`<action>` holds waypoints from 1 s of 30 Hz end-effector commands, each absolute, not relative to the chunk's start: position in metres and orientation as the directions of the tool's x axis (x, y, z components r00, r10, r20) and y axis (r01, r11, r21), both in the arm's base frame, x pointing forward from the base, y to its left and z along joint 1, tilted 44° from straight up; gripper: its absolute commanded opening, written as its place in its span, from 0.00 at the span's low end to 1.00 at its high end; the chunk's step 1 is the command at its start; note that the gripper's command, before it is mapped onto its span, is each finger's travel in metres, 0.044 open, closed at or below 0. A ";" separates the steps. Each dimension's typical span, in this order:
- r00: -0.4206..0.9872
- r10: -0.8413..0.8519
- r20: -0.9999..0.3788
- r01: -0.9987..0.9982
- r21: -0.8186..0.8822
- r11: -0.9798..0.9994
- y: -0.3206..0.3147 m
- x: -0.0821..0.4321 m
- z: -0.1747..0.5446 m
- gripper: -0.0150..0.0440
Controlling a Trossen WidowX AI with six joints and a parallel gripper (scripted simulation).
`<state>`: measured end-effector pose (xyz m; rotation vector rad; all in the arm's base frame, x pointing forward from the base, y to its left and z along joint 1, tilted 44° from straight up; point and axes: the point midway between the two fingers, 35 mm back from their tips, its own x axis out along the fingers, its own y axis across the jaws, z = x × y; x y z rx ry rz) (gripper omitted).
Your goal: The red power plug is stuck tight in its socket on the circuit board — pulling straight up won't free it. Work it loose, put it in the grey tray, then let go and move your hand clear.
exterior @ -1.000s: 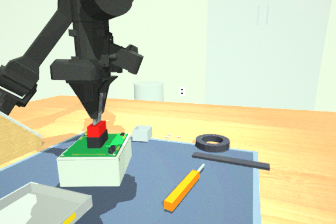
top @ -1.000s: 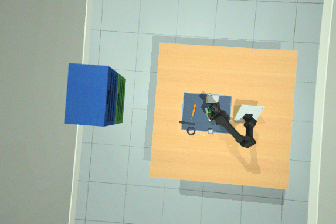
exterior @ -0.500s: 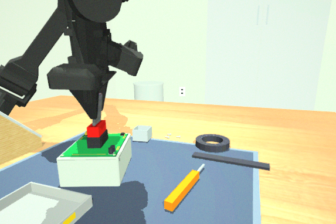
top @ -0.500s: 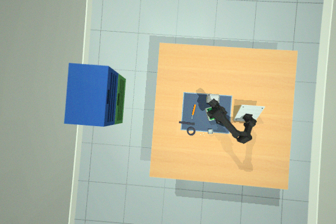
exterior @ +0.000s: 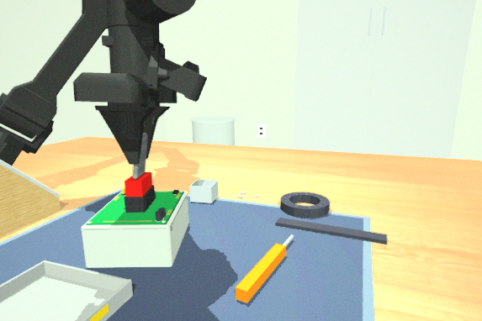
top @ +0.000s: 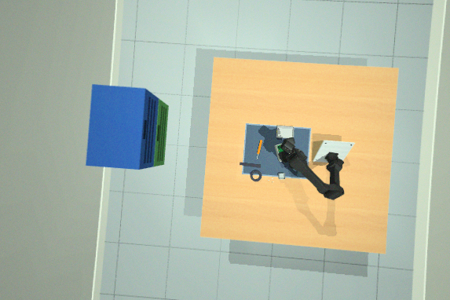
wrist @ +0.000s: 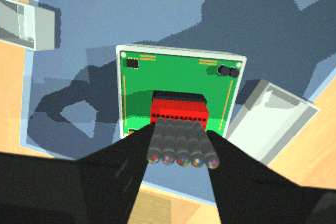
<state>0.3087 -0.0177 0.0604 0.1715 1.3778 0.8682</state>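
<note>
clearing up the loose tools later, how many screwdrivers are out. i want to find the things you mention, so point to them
1: an orange-handled screwdriver (top: 259, 148) (exterior: 262, 273) lying on the blue mat (top: 268, 166) (exterior: 320, 277) (wrist: 175, 30). Another could be hidden behind the arm or the white box.

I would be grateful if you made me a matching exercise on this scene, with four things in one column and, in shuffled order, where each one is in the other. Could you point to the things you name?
Things
1. Red plug (exterior: 138, 185) (wrist: 180, 109)
2. Orange-handled screwdriver (top: 259, 148) (exterior: 262, 273)
3. Dark ring (top: 250, 177) (exterior: 304, 210)
4. Green circuit board (exterior: 110, 213) (wrist: 177, 75)

Places
A. On top of a white box (exterior: 127, 247)
B. Lying on the blue mat (top: 260, 133) (exterior: 329, 269), near the dark flat bar (top: 250, 165) (exterior: 331, 230)
C. In the black socket (exterior: 136, 205) (wrist: 180, 95)
D. At the mat's edge, beside the dark flat bar

Right pairs: 1-C, 2-B, 3-D, 4-A
</note>
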 end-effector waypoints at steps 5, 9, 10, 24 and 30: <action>-0.076 0.701 -0.710 -0.421 0.660 0.622 -0.036 0.312 0.069 0.25; -0.117 0.757 -0.643 -0.412 0.725 0.552 -0.042 0.315 0.064 0.25; -0.121 0.763 -0.635 -0.411 0.732 0.544 -0.042 0.316 0.063 0.25; -0.009 0.593 -0.805 -0.427 0.540 0.725 -0.031 0.307 0.081 0.25; -0.037 0.639 -0.768 -0.426 0.591 0.685 -0.035 0.309 0.078 0.25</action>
